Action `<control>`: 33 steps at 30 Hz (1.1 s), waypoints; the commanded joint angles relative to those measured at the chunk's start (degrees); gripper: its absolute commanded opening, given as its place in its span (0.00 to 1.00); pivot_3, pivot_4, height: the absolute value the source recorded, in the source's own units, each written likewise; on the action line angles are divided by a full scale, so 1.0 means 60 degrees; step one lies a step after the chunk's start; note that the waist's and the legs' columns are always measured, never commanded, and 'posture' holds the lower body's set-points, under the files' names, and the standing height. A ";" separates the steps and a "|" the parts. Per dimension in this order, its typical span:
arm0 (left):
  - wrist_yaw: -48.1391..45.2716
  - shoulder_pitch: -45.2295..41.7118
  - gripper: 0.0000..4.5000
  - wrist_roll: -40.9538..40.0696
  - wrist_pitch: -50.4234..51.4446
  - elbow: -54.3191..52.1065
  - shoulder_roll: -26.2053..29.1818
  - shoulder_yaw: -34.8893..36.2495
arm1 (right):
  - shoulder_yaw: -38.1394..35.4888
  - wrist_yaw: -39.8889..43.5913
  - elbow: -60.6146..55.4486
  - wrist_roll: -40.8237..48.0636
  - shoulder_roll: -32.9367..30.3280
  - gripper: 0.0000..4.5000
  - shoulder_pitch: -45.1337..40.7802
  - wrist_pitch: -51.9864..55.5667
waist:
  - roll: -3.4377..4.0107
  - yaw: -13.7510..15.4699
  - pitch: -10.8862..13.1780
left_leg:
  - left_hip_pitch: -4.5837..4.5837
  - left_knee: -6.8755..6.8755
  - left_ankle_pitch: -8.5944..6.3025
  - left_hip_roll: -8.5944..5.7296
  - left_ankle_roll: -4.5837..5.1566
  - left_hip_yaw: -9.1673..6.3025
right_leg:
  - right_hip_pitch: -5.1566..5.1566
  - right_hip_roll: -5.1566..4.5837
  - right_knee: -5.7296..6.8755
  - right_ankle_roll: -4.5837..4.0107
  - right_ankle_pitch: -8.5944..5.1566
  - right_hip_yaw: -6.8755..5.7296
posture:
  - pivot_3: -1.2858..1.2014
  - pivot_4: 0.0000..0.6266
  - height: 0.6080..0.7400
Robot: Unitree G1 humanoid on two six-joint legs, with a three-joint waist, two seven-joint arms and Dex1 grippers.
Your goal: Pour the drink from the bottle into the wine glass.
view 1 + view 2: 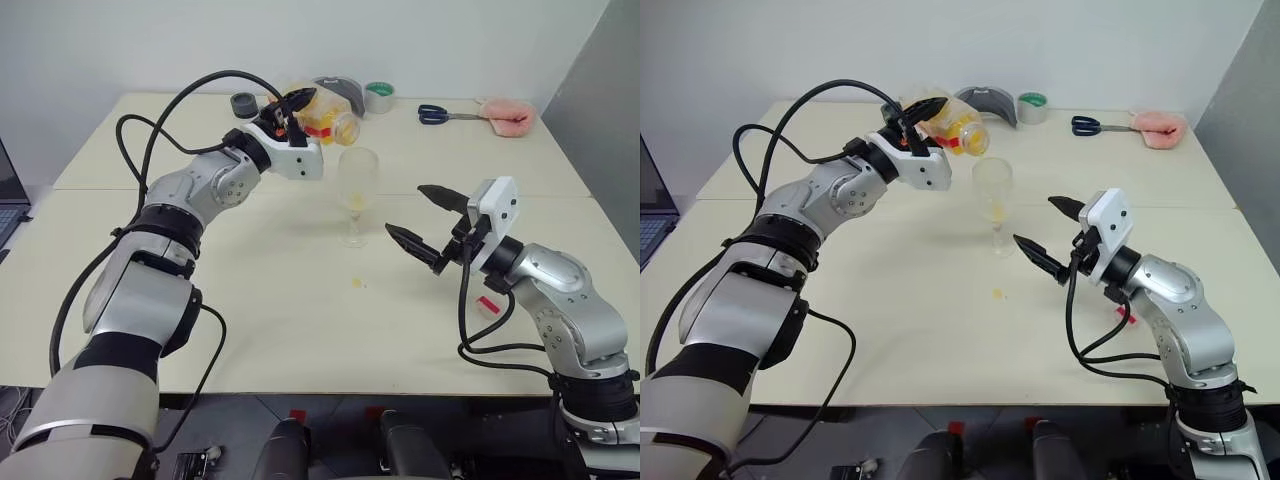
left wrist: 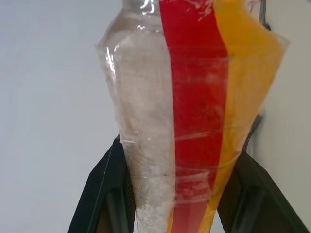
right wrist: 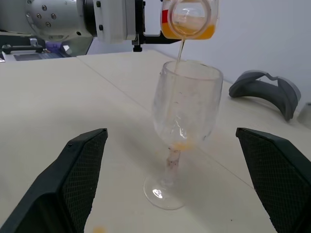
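The left gripper [image 1: 293, 112] was clenched on the small clear plastic bottle [image 1: 325, 122] with its red-and-white label, tipped on its side above the clear stemmed wine glass [image 1: 357, 195]. A thin stream of translucent orange drink [image 3: 180, 52] ran into the glass, which stood upright on the pale surface [image 1: 280, 320]. The right gripper [image 1: 425, 222] hung released near the glass, holding nothing.

in the left wrist view the bottle [image 2: 194, 111] is cut off at twelve and six o'clock, its mouth hidden. in the left eye view the laptop [image 1: 8, 205] at nine o'clock is cropped by the edge. the small red thing [image 1: 487, 304] behind the right arm is too small to tell.
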 commanded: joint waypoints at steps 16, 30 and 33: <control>0.0870 -0.0677 0.38 0.0411 0.0044 0.0358 0.0271 -0.0347 | -0.0120 0.0038 -0.0361 0.0053 0.0046 1.00 0.0033 -0.0211 | 0.0000 -0.0005 0.0000 | 0.0001 0.0003 0.0001 -0.0001 -0.0002 0.0002 | -0.0001 -0.0002 0.0008 0.0000 0.0000 0.0002 | 0.52 0.24 1.00; 0.1319 -0.0937 0.38 0.0666 0.0109 0.0682 0.0165 -0.0625 | 0.0013 -0.0256 -0.0766 0.0088 0.0330 1.00 0.0259 0.0013 | -0.0001 -0.0005 -0.0001 | 0.0001 0.0005 0.0002 -0.0003 -0.0004 0.0003 | -0.0002 -0.0003 0.0013 0.0000 0.0000 0.0003 | 0.52 0.24 1.00; 0.1376 -0.1032 0.38 0.0711 0.0131 0.0763 0.0142 -0.0679 | 0.0028 -0.0382 -0.0915 0.0111 0.0427 1.00 0.0288 0.0112 | -0.0001 -0.0005 -0.0001 | 0.0001 0.0008 0.0003 -0.0003 -0.0005 0.0003 | -0.0003 -0.0004 0.0017 0.0000 0.0000 0.0004 | 0.52 0.24 1.00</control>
